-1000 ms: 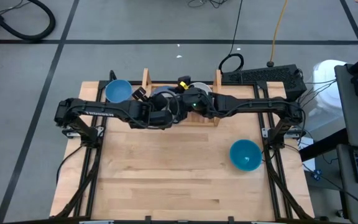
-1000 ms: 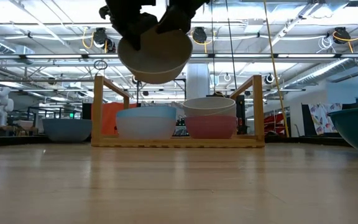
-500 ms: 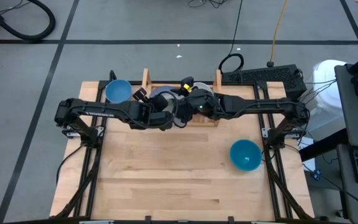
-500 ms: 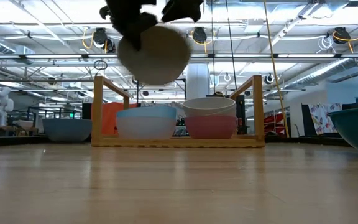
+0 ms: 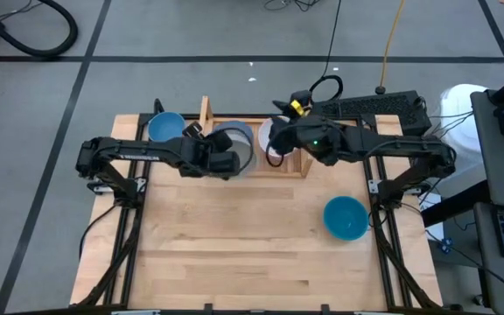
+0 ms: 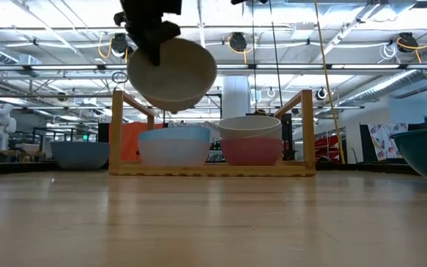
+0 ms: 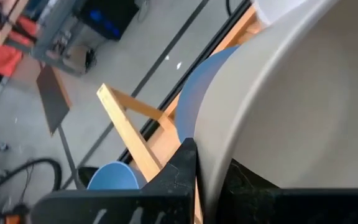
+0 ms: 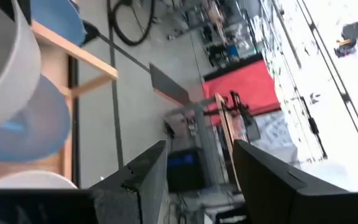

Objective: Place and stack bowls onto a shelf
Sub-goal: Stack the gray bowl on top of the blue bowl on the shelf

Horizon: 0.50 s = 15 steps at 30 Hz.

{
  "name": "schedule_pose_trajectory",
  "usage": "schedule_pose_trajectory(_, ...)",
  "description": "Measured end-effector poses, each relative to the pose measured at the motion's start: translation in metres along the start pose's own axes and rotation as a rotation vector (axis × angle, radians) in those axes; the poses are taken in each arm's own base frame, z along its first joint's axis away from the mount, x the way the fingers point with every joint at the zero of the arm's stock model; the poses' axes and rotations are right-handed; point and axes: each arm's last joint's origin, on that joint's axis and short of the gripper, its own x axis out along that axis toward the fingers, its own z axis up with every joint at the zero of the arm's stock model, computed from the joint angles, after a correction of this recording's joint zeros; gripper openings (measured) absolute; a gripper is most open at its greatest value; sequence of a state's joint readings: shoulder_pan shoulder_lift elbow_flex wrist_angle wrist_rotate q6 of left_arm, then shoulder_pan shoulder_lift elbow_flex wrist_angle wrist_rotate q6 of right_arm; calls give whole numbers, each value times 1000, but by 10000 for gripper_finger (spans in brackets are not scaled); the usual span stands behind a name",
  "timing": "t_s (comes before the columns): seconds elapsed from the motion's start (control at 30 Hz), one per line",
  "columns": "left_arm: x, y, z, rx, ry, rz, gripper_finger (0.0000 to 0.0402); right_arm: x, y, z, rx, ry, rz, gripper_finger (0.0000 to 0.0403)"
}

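Observation:
My left gripper (image 5: 227,158) is shut on a grey-beige bowl (image 6: 173,74), holding it in the air above the left half of the shelf (image 6: 213,169). On the shelf's slatted base rest a pale blue bowl (image 6: 173,145) and a pink bowl (image 6: 252,151) with a white bowl (image 6: 247,126) nested in it. My right gripper (image 8: 194,168) is open, raised over the white and pink bowls, with nothing between its fingers. A blue bowl (image 5: 166,128) and a teal bowl (image 5: 346,217) stand on the table. My left gripper pinches the grey-beige bowl's rim (image 7: 204,168), one finger (image 7: 179,171) outside the wall and the other inside. The fingers slant down at it from the table's left. The bowl hangs tilted below them, clear of the shelf and of the bowls on it.
The shelf's two upright boards (image 5: 205,110) flank the stacked bowls. A keyboard (image 5: 370,108) and cables lie past the table's far right corner. Bare wood (image 5: 234,236) spreads across the table's near half.
My right gripper has come off the grey-beige bowl, risen, and drawn back toward the table's right and far edge. The bowl, now held by my left gripper alone, has tipped and swung a little to the left above the shelf.

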<state>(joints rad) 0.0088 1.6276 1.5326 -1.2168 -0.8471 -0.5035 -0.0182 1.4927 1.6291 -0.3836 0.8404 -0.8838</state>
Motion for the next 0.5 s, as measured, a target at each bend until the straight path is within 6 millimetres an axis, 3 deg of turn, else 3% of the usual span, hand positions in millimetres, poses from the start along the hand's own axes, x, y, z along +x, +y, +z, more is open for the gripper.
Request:
schedule_pose_trajectory(0.17, 13, 17, 8, -91, 32, -23, 7, -14, -15, -10, 17, 40, -49, 176)
schedule_pose_trajectory(0.5, 61, 60, 27, -350, 120, -170, 7, -34, -36, -22, 54, 34, -78, 176)
